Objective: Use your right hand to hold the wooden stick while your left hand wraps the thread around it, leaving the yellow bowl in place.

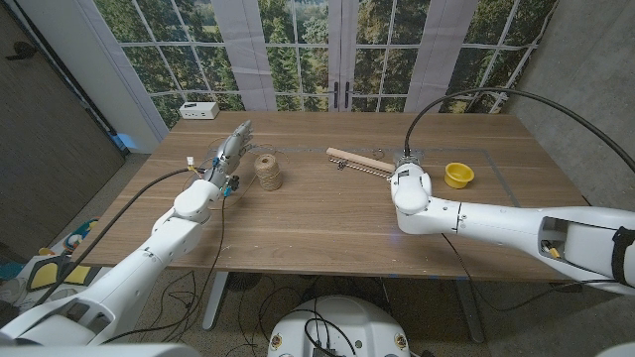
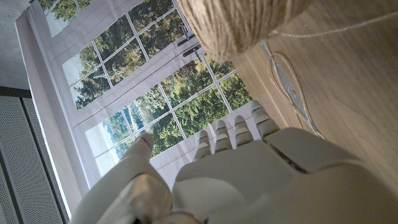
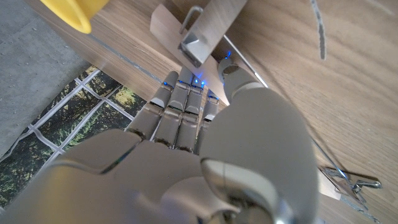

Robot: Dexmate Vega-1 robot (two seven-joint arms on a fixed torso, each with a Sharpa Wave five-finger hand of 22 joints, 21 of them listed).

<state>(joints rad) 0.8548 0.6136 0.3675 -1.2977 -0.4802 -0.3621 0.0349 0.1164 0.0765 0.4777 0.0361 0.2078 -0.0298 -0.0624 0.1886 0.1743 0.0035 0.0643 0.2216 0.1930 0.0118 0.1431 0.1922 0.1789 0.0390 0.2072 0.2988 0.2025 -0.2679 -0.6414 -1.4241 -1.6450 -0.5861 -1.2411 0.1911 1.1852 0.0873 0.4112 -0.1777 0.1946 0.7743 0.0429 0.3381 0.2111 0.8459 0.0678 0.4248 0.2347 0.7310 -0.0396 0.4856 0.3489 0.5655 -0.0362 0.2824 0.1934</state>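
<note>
In the head view, we are reaching our right hand (image 1: 408,178) to the near end of the wooden stick (image 1: 359,159), which is lying across the far middle of the table (image 1: 327,228). We cannot tell here whether the fingers are already closing on it. Our left hand (image 1: 226,159) is waiting with fingers stretched and holding nothing, just beside the spool of thread (image 1: 267,172), probably to take the loose end once the stick is steady. The yellow bowl (image 1: 458,175) is standing near the right hand, on its outer side, so we are judging that this arm has little free room there. Between the spool and the stick the wood is bare.

In the left wrist view, the fingers (image 2: 239,132) are straight and apart, and the spool (image 2: 239,22) is hanging close ahead with a loose strand running over the table.

In the right wrist view, the fingertips (image 3: 183,87) are touching the stick's end (image 3: 208,28), not wrapped around it; a bowl edge (image 3: 71,12) is near.
</note>
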